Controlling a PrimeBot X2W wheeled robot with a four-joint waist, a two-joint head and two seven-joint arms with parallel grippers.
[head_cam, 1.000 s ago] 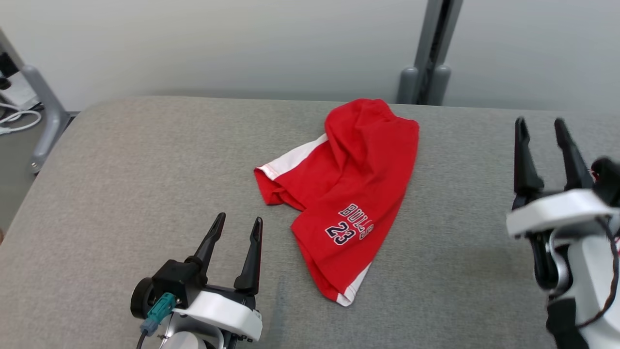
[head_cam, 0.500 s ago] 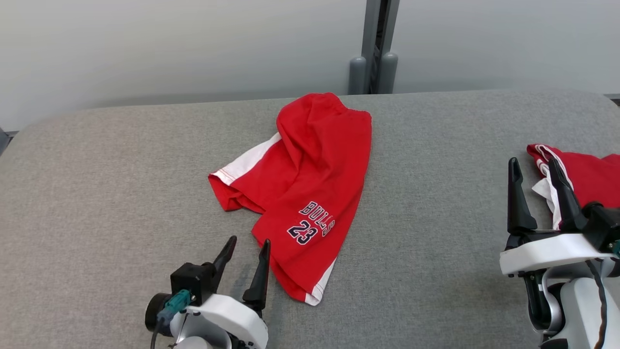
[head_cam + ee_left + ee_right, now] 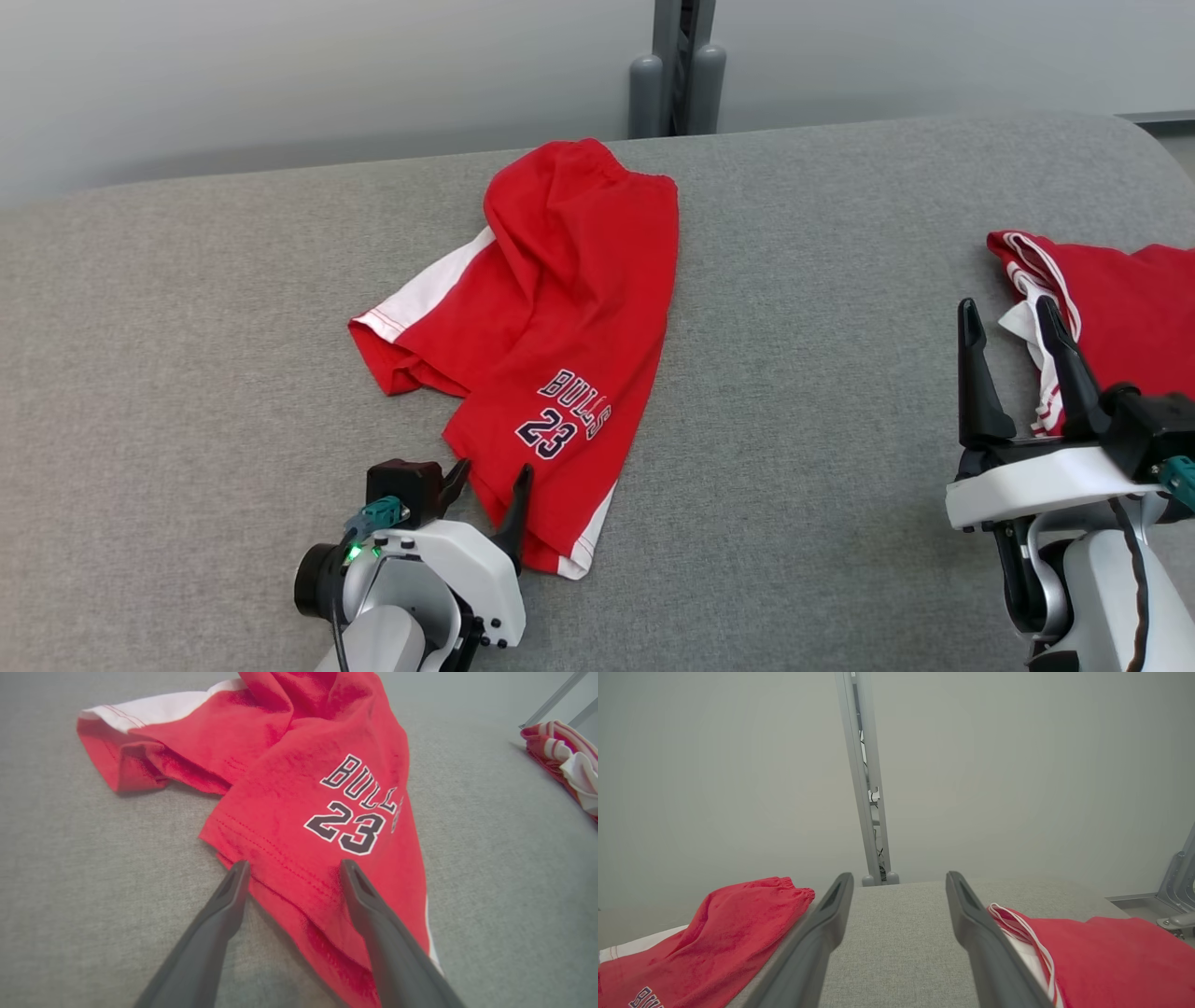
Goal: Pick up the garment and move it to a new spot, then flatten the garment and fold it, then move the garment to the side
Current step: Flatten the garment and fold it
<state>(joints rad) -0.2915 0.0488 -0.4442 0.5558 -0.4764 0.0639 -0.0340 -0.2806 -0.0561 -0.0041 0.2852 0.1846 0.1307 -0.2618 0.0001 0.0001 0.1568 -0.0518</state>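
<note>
A bare lab room: blank wall (image 3: pixel 280 75), metal post (image 3: pixel 665 37) (grey padded table (image 3: pixel 840 420)).

garment (image 3: pixel 569 308): red, with white side panels that carry red stitching near the hem; dark navy "BULLS 23" lettering outlined in white
second garment (image 3: pixel 1120 299): red, with white and red striped trim
surface (image 3: pixel 840 373): grey woven cloth, finely flecked
wall (image 3: pixel 280 75): plain pale grey
post (image 3: pixel 677 65): mid grey
left tool (image 3: pixel 492 467): dark grey fingers, white housing, black block
connector (image 3: pixel 378 513): teal
light (image 3: pixel 353 553): green
right tool (image 3: pixel 1005 303): dark grey fingers, white housing, black cable
</note>
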